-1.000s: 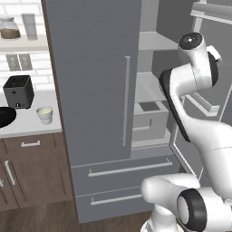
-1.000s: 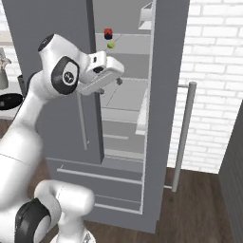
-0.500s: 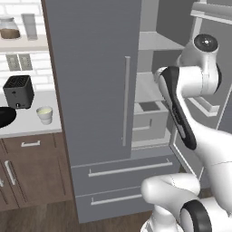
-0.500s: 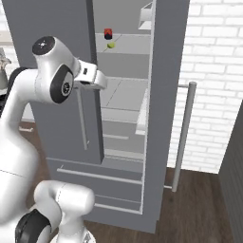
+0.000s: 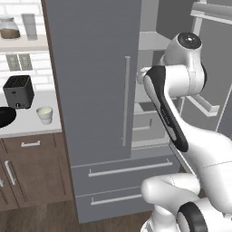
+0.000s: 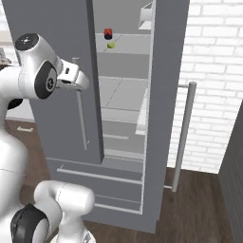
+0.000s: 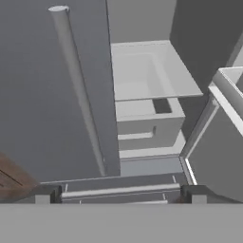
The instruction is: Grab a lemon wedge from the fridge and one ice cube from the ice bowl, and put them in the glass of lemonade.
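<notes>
With the fridge (image 6: 57, 57)'s right door swung open, a small yellow-green lemon wedge (image 6: 111, 45) sits on a shelf at upper centre of the right base view; the gripper (image 7: 121, 192), wide open and empty, should move left and down to the shut door's handle (image 7: 78, 90).

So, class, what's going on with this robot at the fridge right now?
The white arm is working at the fridge, whose right door stands open while the left door stays shut. Its gripper is open and empty, raised in front of the left door near the handle. On an upper shelf sit a small yellow-green piece, likely the lemon wedge, and a red item. The glass of lemonade waits on the counter beside the toaster; nothing has been picked up yet.
</notes>
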You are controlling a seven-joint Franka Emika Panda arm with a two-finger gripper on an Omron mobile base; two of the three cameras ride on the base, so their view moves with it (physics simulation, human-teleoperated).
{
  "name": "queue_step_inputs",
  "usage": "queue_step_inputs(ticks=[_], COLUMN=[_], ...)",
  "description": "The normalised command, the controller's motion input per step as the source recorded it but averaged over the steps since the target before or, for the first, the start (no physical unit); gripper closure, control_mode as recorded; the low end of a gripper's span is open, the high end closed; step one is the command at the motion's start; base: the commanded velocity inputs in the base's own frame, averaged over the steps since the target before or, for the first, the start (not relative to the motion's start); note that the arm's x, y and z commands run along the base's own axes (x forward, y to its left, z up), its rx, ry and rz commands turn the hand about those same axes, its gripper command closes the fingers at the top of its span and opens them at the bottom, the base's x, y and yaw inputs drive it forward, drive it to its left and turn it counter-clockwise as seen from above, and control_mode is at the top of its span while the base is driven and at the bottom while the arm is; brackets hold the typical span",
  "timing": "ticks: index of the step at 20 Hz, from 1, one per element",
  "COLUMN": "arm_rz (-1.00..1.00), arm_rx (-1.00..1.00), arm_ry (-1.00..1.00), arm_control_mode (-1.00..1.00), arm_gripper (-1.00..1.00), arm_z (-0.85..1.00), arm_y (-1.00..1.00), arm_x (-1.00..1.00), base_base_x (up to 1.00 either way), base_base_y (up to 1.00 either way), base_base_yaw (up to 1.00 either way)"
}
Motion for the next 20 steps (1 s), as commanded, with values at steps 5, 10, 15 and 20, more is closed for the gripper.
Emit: queue_step_inputs(ticks=[5,10,15,20], arm_rz=[0.03,0.02,0.0,0.0], arm_rx=[0.01,0.04,0.0,0.0], arm_ry=[-0.04,-0.16,0.0,0.02], arm_control_mode=[-1.0,-1.0,-1.0,-1.0], arm_gripper=[-1.0,-1.0,-1.0,-1.0], arm_z=[-0.45,-0.56,-0.16,0.4], arm_y=[0.55,0.23,0.01,0.1], arm_x=[0.14,0.63,0.93,0.51], base_base_x=[0.0,0.0,0.0,0.0], base_base_y=[0.0,0.0,0.0,0.0], base_base_yaw=[0.0,0.0,0.0,0.0])
